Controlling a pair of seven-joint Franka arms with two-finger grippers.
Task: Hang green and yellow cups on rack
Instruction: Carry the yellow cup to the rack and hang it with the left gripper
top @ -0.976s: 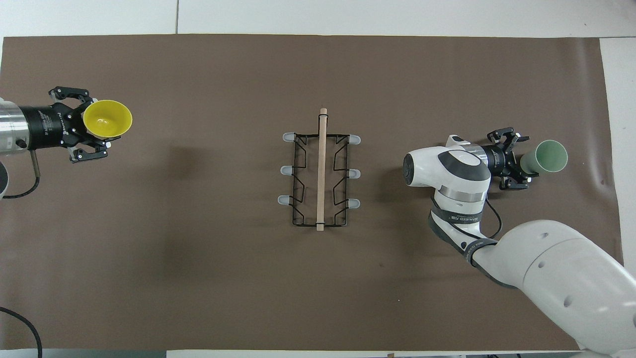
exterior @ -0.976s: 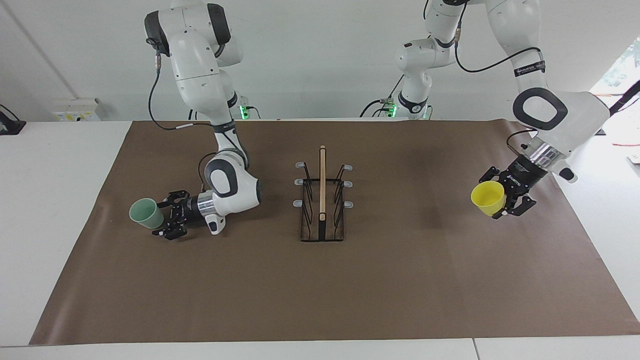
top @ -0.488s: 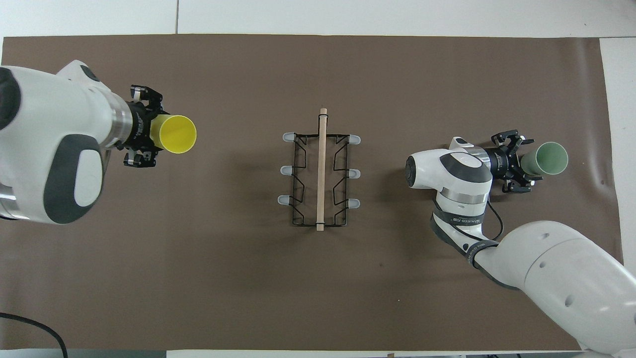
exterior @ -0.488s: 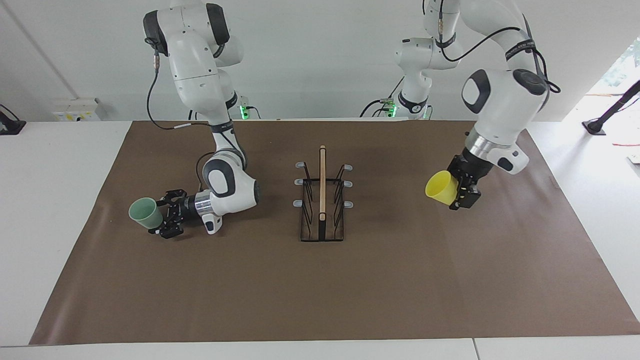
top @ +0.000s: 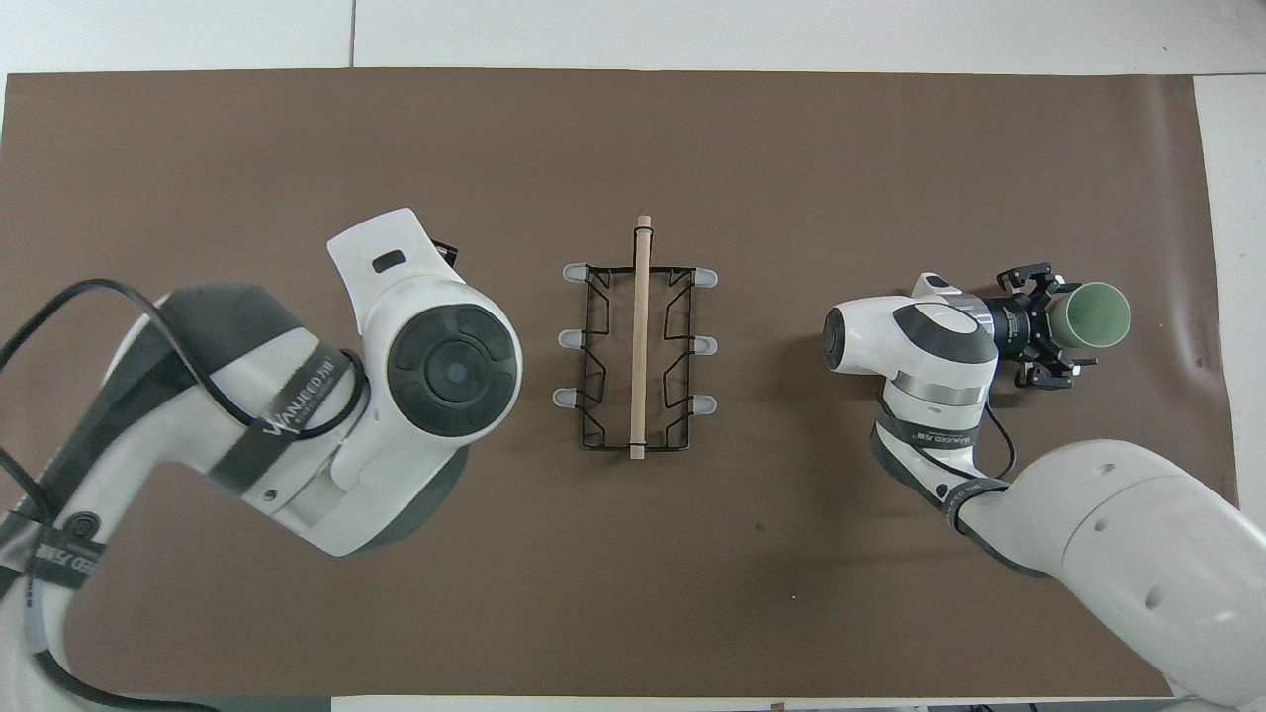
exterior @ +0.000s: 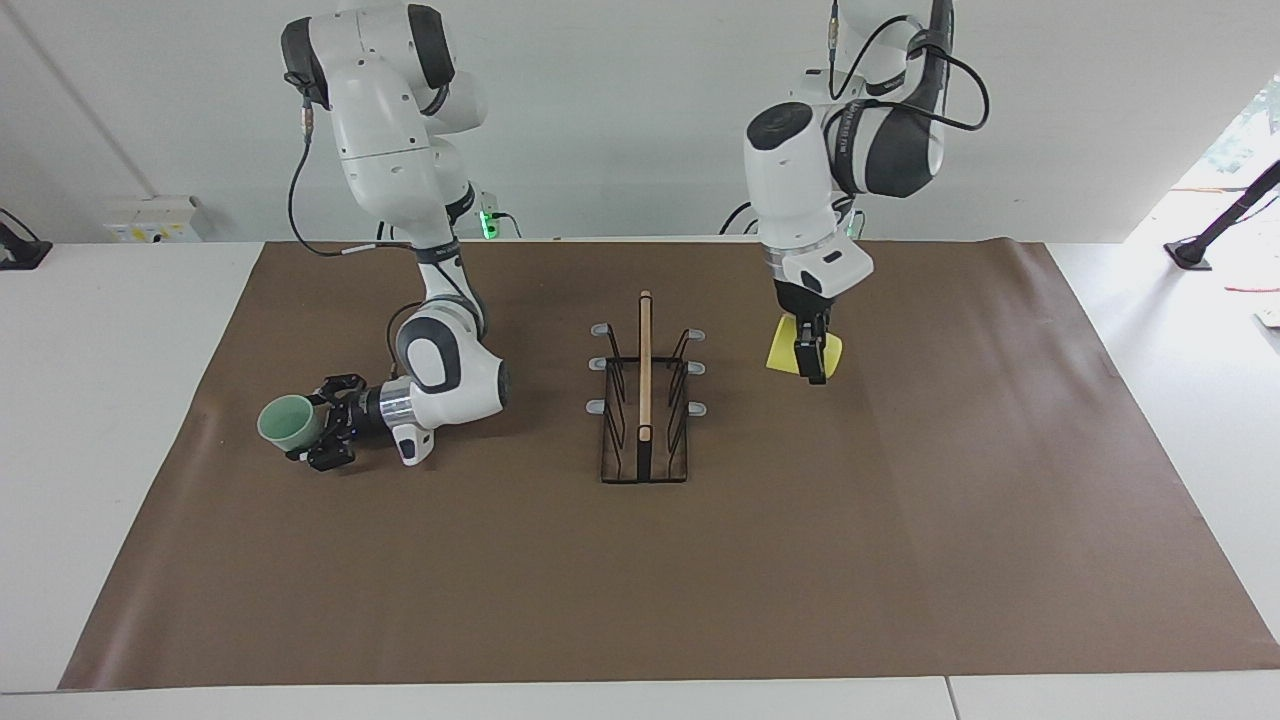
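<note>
A: Where are the cups?

B: The rack point(exterior: 644, 400) stands mid-mat with all its prongs bare. The yellow cup point(exterior: 785, 356) is up in the air, pinched by the left pincer point(exterior: 812, 362), which hangs over the mat beside the rack toward the left arm's end. From overhead the arm's own body hides that cup.

A: And the green one?

B: The green cup point(exterior: 283, 421) stands upright, mouth up, on the mat toward the right arm's end. The right pincer point(exterior: 325, 437) is open, fingers spread wide around it.

A: What is underneath?

B: A brown mat point(exterior: 900, 560) covers most of a white worktop point(exterior: 100, 330); a crease runs near its edge at the right arm's end. A plain white wall point(exterior: 620, 100) rises at the robots' end, with a socket box point(exterior: 155, 218) on it and green lights point(exterior: 488, 222) at the arm bases.
</note>
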